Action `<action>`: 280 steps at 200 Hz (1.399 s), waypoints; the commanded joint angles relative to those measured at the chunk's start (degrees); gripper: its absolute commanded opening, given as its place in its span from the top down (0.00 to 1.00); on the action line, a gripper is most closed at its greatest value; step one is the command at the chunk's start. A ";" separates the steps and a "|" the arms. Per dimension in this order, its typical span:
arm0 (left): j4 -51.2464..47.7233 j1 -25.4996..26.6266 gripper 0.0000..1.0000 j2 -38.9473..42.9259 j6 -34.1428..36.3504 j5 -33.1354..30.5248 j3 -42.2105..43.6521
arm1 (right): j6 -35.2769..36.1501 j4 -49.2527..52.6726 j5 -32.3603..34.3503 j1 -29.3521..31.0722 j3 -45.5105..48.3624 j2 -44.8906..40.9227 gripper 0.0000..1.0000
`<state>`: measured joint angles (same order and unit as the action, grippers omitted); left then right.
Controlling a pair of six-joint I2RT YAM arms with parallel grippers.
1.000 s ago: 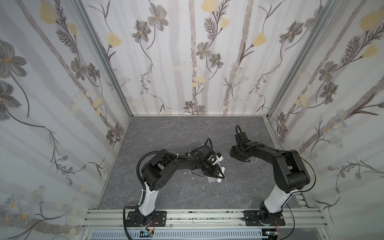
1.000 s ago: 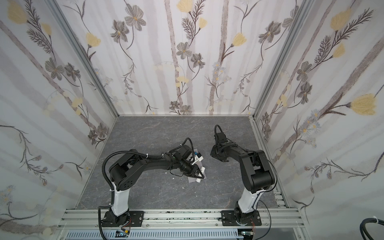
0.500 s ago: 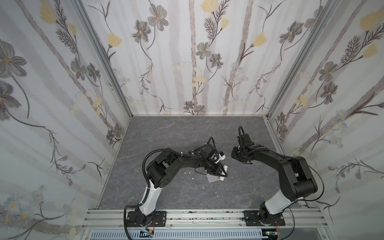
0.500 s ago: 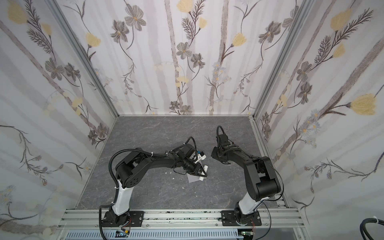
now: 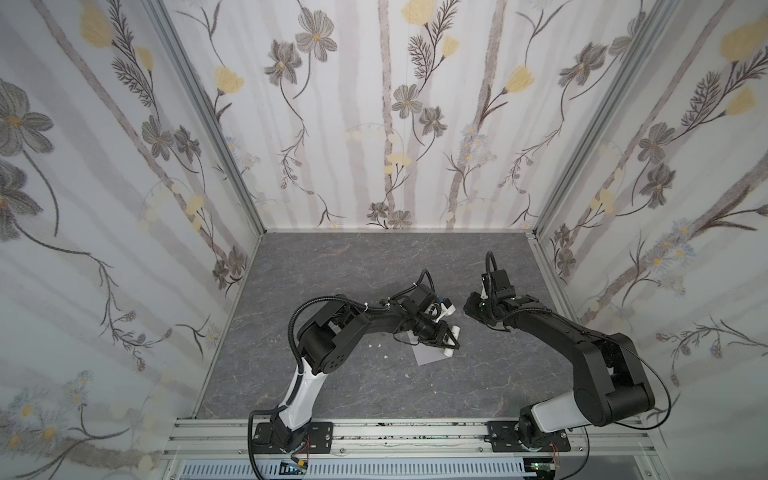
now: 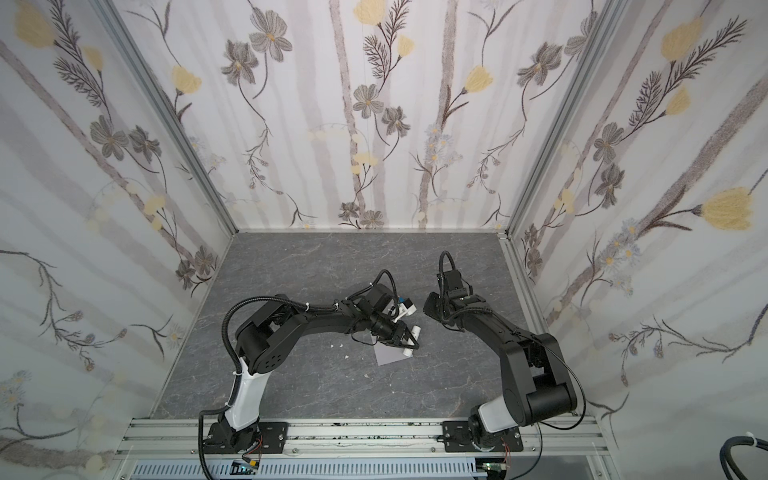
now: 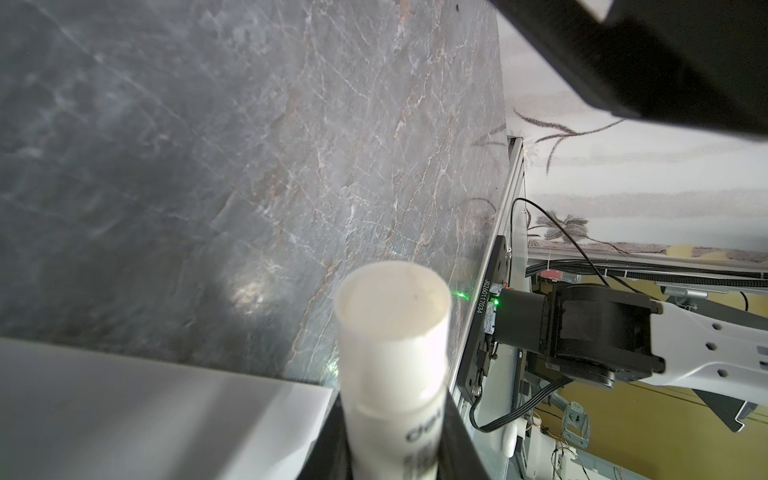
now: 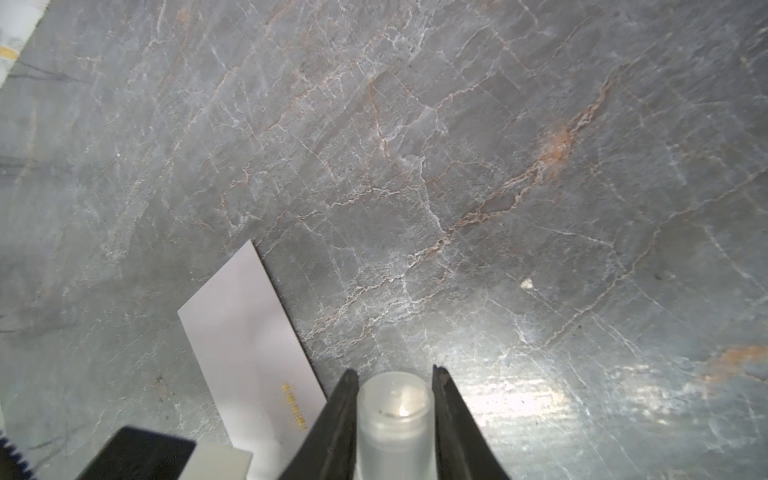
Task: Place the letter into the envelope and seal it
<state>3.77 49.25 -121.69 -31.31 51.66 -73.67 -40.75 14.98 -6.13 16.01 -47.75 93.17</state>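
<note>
The grey-lavender envelope [image 5: 428,355] [image 6: 388,355] lies flat on the table, mostly under my left gripper; one end shows in the right wrist view [image 8: 249,332], with small gold print on it. The letter is out of view. My left gripper [image 5: 451,341] [image 6: 411,341] [image 7: 395,436] hovers over the envelope, shut on a white glue stick [image 7: 392,332] whose uncapped end points toward the camera. My right gripper [image 5: 469,309] [image 8: 394,374] is to the right of the envelope, shut on the glue stick's translucent cap [image 8: 394,411].
Small white scraps [image 5: 376,345] [image 8: 527,284] lie on the grey marble table [image 5: 374,266]. Flowered walls close in the back and both sides. A metal rail [image 5: 415,432] with both arm bases runs along the front.
My left gripper has moved a little to the right and my right one has risen a little, carrying the glue stick and the cap along. The envelope has stayed where it was.
</note>
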 commanded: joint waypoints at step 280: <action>2.12 -13.03 1.00 16.48 -10.13 -2.84 21.31 | 3.97 5.24 12.51 14.65 -2.76 4.93 0.75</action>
<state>4.69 36.32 -105.58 -41.41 48.88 -52.23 -36.99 20.47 4.91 30.44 -51.16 97.65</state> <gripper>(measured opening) 0.222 0.279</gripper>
